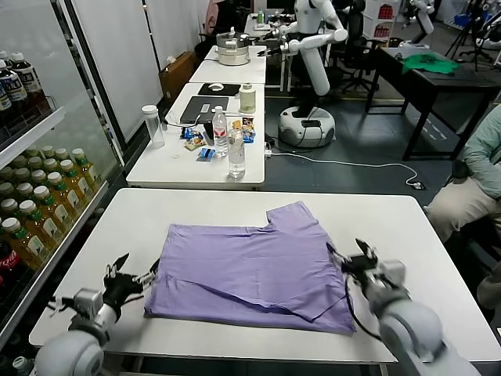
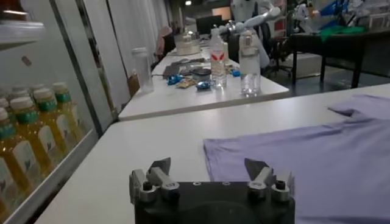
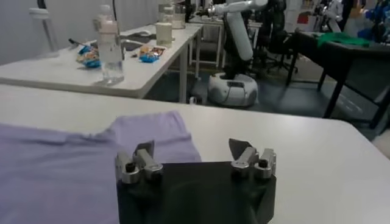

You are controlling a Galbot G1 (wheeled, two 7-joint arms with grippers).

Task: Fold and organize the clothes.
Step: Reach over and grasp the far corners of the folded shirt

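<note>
Left gripper [image 1: 131,276], fingers spread and holding nothing, hovered just off the left edge of the T-shirt [image 1: 250,270]; right gripper [image 1: 356,258], likewise spread and empty, stood at the shirt's right edge. Both wrist views confirmed the parted fingers, with nothing between them. The T-shirt, a plain lavender cotton garment, lay partly folded into a rough rectangle across the middle of the white worktop [image 1: 196,215], one short sleeve projecting toward the far side; the fabric was smooth with a few shallow creases, and no print showed on the upper face. The worktop was matte, with rounded corners. Beyond it stood a second white worktop [image 1: 168,168] carrying two clear water bottles [image 1: 236,153], one with a red label, a tall lidded clear container [image 1: 154,125], a laptop [image 1: 205,110] and small blue-wrapped packets [image 1: 206,153]. At the far left a glass-fronted cooler [image 1: 47,196] held rows of yellow drink bottles with green caps; their labels were unreadable. Farther off were a white robot [image 1: 309,78] on a round base, a dark table [image 1: 438,82] bearing a bright green cloth [image 1: 429,64], and a seated person [image 1: 477,180] at the right edge.
</note>
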